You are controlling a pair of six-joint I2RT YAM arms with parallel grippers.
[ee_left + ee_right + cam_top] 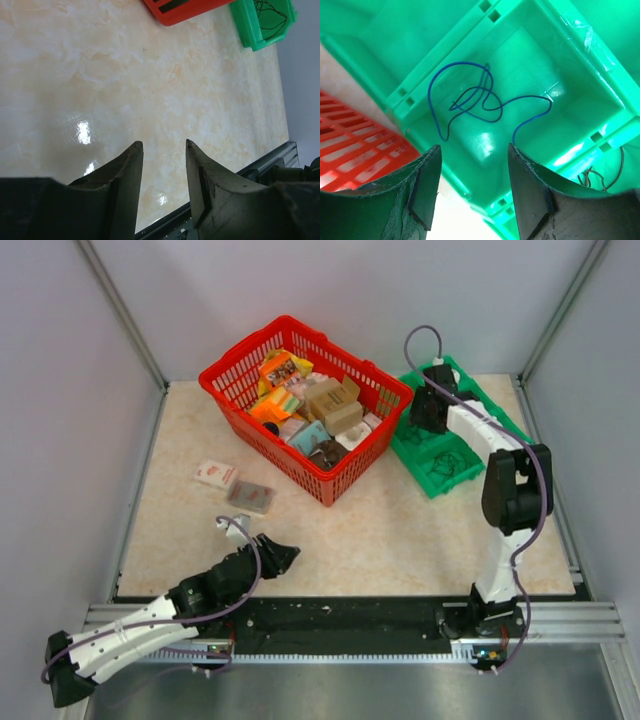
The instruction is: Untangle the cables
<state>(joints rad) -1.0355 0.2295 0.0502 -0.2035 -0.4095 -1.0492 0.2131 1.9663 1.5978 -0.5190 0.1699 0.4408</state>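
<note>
A thin blue cable (475, 97) lies in loose, crossing loops on the floor of one compartment of the green tray (555, 47). One end of it runs up to the tip of my right gripper's finger (520, 160). My right gripper (475, 146) hangs open just above that compartment with nothing between its jaws. Dark thin cables (600, 177) sit bunched in the neighbouring compartment, also seen from above (445, 466) and from the left wrist (270, 17). My left gripper (163, 142) is open and empty, low over bare table near the front edge (285, 555).
A red basket (215, 375) full of small boxes stands at the back middle, right beside the green tray (405, 450). Two small packets (215, 475) (250, 497) lie on the table left of it. Grey walls close in both sides.
</note>
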